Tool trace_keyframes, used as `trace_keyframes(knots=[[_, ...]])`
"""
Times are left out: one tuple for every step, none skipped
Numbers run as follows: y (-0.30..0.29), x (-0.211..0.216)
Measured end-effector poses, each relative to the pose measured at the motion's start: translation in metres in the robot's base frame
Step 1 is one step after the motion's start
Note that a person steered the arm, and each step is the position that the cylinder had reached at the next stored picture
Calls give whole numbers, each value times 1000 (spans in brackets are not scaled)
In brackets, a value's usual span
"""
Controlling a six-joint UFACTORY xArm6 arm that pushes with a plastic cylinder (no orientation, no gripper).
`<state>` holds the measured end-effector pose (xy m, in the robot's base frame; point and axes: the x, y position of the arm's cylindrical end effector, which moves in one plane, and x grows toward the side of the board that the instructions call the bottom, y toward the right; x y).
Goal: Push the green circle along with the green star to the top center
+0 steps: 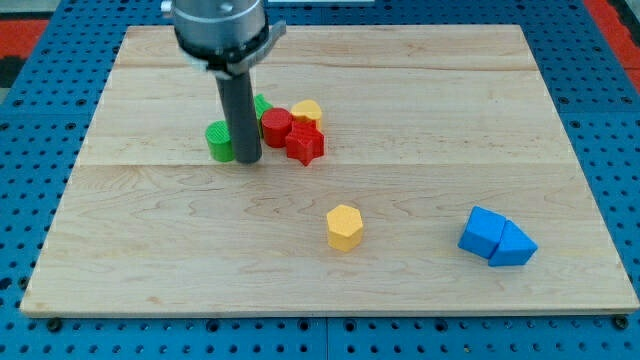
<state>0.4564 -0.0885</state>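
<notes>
Nearest the view's bottom sit two blue wooden blocks (497, 238) touching each other and a yellow hexagonal wooden block (344, 226), well apart from the work. Farther up, my tip (248, 159) rests just beside the green circle (220, 140); the green star (261, 105) shows partly behind the rod, beside a red cylinder (276, 126), red star (305, 144) and yellow block (307, 112). No gripper exists here to spread or pinch. These light, rigid blocks should slide easily; push from their lower side. The pale wooden counter (450, 90) looks smooth.

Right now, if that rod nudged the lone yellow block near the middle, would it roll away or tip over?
Probably neither. The yellow hexagon block sits flat on the wooden board and looks squat, so it should slide rather than tip. Its faceted sides make rolling unlikely, though an off-centre push might spin it. My tip is away from it, beside the green circle.
</notes>
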Motion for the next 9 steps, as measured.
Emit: trace_keyframes(knots=[[-14,4],[-57,-26],[-58,-38],[-51,-70],[-27,-87],[9,-87],[47,-91],[90,-91],[119,-104]])
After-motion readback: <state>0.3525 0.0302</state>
